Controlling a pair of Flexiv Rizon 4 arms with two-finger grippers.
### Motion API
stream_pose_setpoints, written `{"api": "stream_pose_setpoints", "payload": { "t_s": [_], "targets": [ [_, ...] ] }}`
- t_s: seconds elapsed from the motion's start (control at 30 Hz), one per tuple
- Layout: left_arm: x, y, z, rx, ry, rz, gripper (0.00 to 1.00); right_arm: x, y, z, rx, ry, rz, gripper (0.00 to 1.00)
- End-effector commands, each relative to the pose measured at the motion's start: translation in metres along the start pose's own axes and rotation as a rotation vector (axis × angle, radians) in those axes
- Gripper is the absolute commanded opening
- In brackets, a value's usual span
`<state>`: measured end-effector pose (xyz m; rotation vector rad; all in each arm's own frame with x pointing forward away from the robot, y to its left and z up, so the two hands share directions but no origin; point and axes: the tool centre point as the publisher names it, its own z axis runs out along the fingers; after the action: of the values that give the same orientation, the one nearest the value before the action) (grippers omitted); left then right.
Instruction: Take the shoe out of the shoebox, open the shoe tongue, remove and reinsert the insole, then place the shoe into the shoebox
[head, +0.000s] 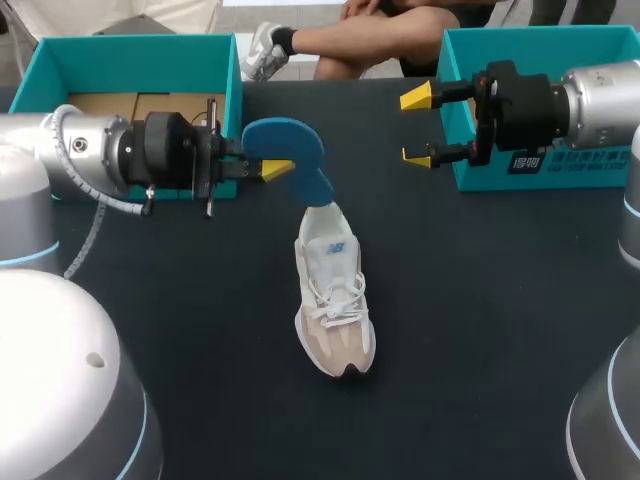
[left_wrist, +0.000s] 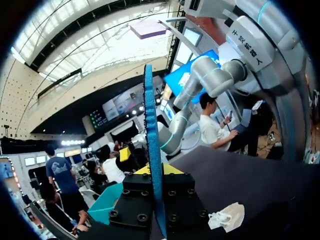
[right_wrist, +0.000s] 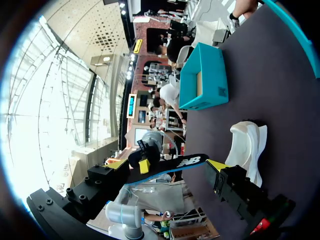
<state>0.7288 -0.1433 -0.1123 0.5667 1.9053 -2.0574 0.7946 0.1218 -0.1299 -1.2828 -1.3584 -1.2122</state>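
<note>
Head view: my left gripper (head: 262, 168) is clamped on the blue insole (head: 288, 145), holding it up over the table just far of the shoe (head: 335, 300). The insole's lower end dips to the heel opening; can't tell if it is inside or just above. The shoe lies mid-table, sole down, long axis near–far, toe near and a touch right, heel far, laces loose. The insole's long axis runs from far-left at the fingers down to near-right at the heel. My right gripper (head: 418, 127) hangs wide and empty, just in front of the right shoebox (head: 455, 60). The left shoebox (head: 232, 80) is behind my left arm.

Left wrist view: the insole is edge-on between my fingers and reaches well ahead of them. The shoe is on the table off to the side, apart from the fingers.

Right wrist view: the insole's dark top face sits across the gap between my spread fingers, and my left gripper grips it. The shoe is beyond, heel toward the top of the picture.

Judgement: this is the insole step, out or nearly out. To reinsert well, line up the insole with the shoe's axis and feed its front end toward the toe. Pin the heel with the right gripper so the shoe doesn't slide.
</note>
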Motion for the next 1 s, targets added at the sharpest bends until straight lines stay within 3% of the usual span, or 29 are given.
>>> {"api": "stream_pose_setpoints", "payload": {
  "t_s": [0.03,0.2,0.37,1.0],
  "targets": [
    [-0.0001,-0.0096,-0.0043,-0.068,0.051,-0.258,0.00,-0.0003,0.0002,0.0019,-0.002,0.000,0.000,1.00],
    [0.0041,-0.0132,-0.0056,-0.103,0.092,-0.342,0.00,-0.0003,0.0002,0.0019,-0.002,0.000,0.000,1.00],
    [0.0074,-0.0097,-0.0022,-0.035,0.060,-0.350,0.00,-0.0003,0.0002,0.0019,-0.002,0.000,0.000,1.00],
    [0.0074,-0.0097,-0.0022,-0.035,0.060,-0.350,0.00,-0.0003,0.0002,0.0019,-0.002,0.000,0.000,1.00]
  ]
}}
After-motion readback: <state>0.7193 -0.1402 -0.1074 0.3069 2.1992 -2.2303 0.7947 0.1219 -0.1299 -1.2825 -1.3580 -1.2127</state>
